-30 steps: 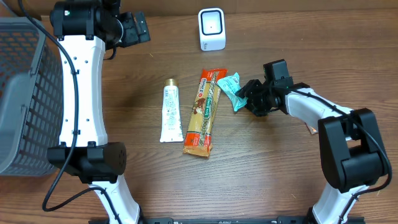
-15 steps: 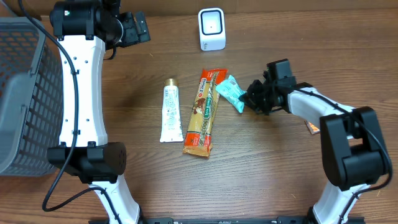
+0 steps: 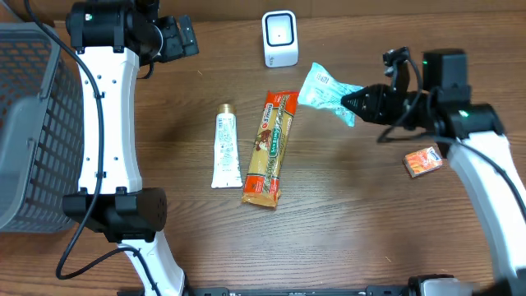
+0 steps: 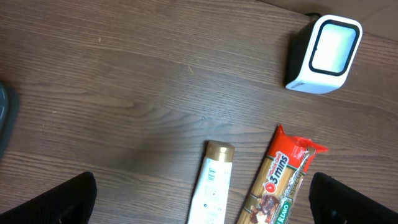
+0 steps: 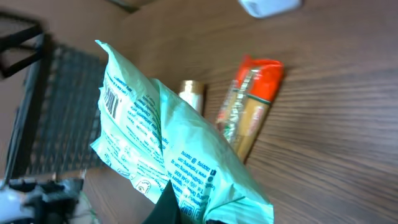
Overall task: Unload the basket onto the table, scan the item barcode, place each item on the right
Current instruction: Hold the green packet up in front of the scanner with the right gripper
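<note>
I read "3mins" on the orange packet [image 4: 274, 182]. The green packet [image 5: 163, 144] has a barcode and small print, but I cannot read its words. The print on the tube [image 4: 211, 186] is too small too.

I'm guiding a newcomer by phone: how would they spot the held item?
Start at the white scanner at the table's far edge. Just right of it, the right gripper holds a mint-green packet, the only green item and the only one lifted.
</note>
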### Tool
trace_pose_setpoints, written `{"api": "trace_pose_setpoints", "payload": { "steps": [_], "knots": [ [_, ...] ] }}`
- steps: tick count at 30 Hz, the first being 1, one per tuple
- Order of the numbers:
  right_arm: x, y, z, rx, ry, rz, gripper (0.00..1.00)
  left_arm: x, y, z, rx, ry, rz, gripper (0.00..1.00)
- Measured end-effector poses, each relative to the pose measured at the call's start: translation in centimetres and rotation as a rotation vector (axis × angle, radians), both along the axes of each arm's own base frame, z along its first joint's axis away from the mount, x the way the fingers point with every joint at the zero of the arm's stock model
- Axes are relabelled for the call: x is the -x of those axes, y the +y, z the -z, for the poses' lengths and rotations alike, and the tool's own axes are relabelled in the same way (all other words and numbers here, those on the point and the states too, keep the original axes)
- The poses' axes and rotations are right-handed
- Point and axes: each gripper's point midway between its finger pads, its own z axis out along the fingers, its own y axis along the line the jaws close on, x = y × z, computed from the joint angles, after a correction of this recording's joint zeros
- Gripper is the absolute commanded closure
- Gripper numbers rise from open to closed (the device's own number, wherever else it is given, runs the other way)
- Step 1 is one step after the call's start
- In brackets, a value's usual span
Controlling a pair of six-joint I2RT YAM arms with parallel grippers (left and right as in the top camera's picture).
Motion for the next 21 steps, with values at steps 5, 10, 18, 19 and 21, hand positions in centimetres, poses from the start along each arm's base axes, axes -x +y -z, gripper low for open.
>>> {"api": "trace_pose_setpoints", "payload": {
  "steps": [5, 10, 18, 19, 21],
  "knots": [
    [1.4, -0.1, -1.1, 0.017, -0.030, -0.023, 0.96, 0.0, 0.0, 0.0, 0.000, 0.000, 0.000, 0.00],
    [1.4, -0.5, -0.5, 0.050, 0.005, 0.015, 0.97, 0.0, 0.0, 0.0, 0.000, 0.000, 0.000, 0.00],
    [-4.3, 1.3, -4.5, 0.386, -0.069, 0.136, 0.96, 0.0, 0.0, 0.0, 0.000, 0.000, 0.000, 0.00],
    [-6.1, 1.8, -5.2, 0.446, -0.116, 0.158, 0.96, 0.0, 0.0, 0.0, 0.000, 0.000, 0.000, 0.00],
    [-10.0, 2.9, -5.9, 0.561, -0.227, 0.215, 0.96, 0.0, 0.0, 0.0, 0.000, 0.000, 0.000, 0.00]
  ]
}}
